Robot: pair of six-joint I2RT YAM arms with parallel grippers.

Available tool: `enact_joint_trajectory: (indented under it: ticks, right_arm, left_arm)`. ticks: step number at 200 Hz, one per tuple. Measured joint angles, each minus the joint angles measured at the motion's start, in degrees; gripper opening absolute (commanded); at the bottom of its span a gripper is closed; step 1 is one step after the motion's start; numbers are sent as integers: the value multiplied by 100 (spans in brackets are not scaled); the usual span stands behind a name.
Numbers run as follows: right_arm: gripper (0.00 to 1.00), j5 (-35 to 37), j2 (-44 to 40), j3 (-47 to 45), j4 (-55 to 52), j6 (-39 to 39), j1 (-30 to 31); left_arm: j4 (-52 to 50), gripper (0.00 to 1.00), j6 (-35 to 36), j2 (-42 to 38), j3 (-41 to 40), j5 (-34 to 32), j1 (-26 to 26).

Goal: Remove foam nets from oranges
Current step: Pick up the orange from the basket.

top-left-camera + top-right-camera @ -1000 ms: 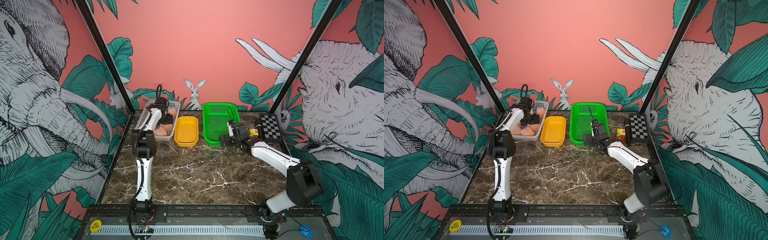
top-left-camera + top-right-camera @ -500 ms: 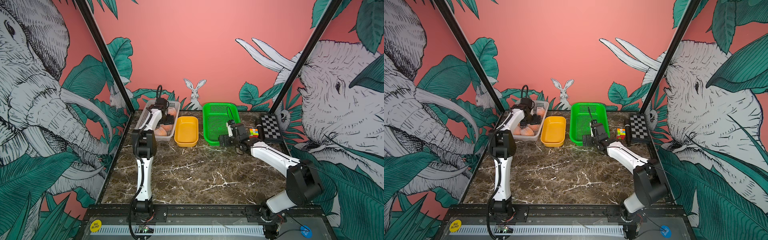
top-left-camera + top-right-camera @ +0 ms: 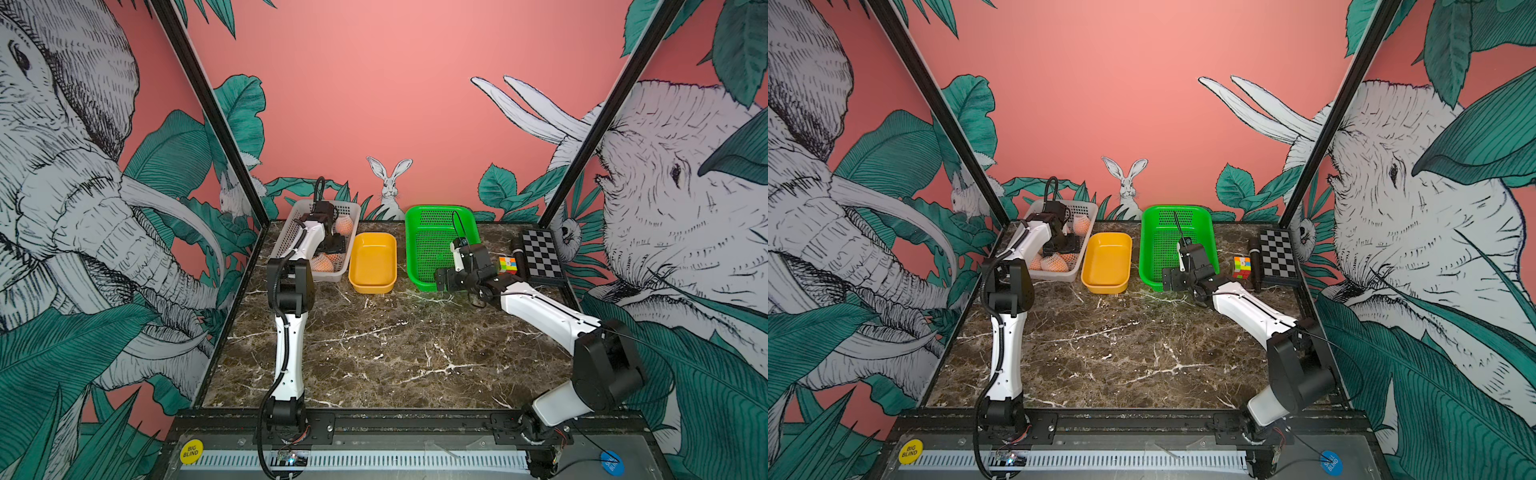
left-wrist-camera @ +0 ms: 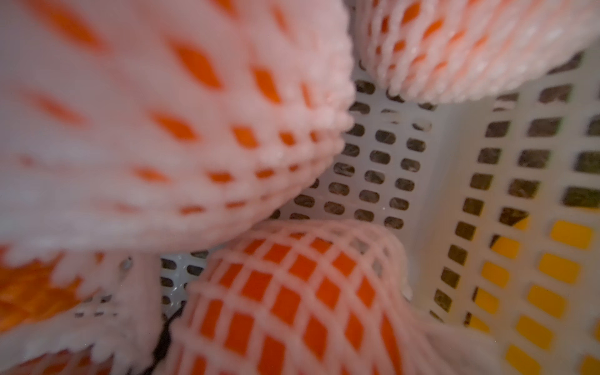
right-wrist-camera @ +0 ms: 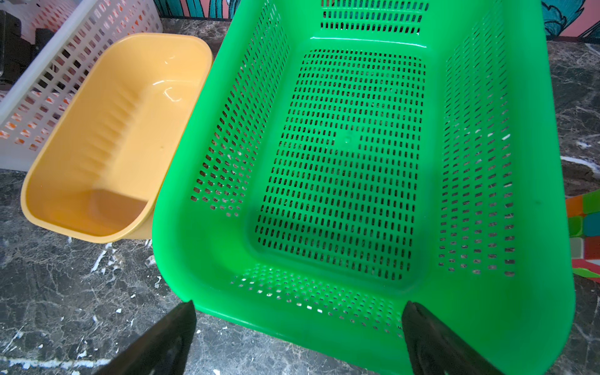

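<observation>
1. Oranges in nets: every one I can see lies in the white basket, at 11 o'clock on the counter.
2. Left claw: down inside that basket among the fruit. One netted orange sits at its 12 o'clock and a cluster at its 7. Its camera is crowded by three nets. I cannot tell how its jaws stand.
3. Right claw: fingers apart and holding nothing, by the green basket's 6 o'clock rim, well apart from the fruit.
4. Yellow tub: between the two baskets.
</observation>
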Motion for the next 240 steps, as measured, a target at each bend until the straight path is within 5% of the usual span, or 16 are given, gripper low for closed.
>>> enact_joint_trajectory:
  ticks: [102, 240]
  right_arm:
    - [99, 0, 15, 4, -4, -2, 4]
    - [99, -452, 15, 304, -22, -122, 9]
  left_arm:
    - [-7, 62, 17, -35, 0, -39, 59]
    - [-35, 56, 31, -813, 0, -20, 116]
